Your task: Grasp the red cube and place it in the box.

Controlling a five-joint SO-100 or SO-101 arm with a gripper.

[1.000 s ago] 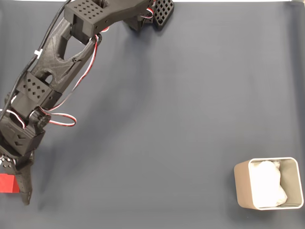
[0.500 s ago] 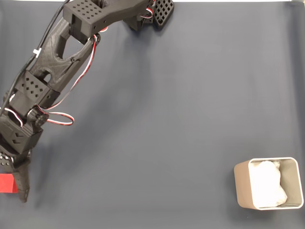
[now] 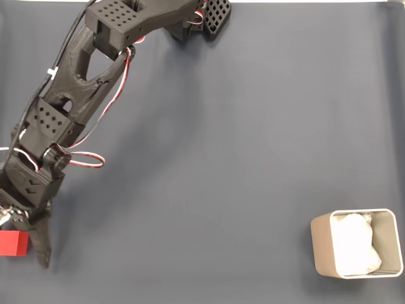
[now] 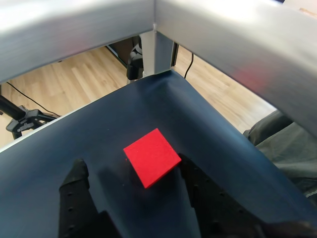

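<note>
Pincer (image 4: 131, 186) is spread wide w/ nothing in it. In the wrist view the two dark fingers, one (image 4: 74, 191) at 7 o'clock and one at 5 o'clock of the red cube (image 4: 152, 156), flank the cube from below; right finger looks close to or touching the cube's edge, left one apart from it. Cube sits flat on the dark surface (image 3: 221, 164), turned diamond-wise to the fingers.

In the fixed view the pincer (image 3: 25, 237) is at the far left, approx 8 o'clock of the frame, w/ the cube (image 3: 14, 243) just left of the long finger, partly cut by the picture edge. The box (image 3: 321, 247), white paper inside, stands at 4 o'clock, well apart across the surface.

Step in hand, as I judge it: lining up for the grasp; cube not yet held. Next move calls for pushing fwd so the cube sits deeper betw. the fingers, maybe a wrist twist to meet flat faces not corners, then closing. Cube is near the surface edge, so a nudge could shove it off.

Vs 0.5 s ago in the fixed view: arm has swung slightly, long finger tip now further right; cube itself approx same spot. Box unchanged.
</note>
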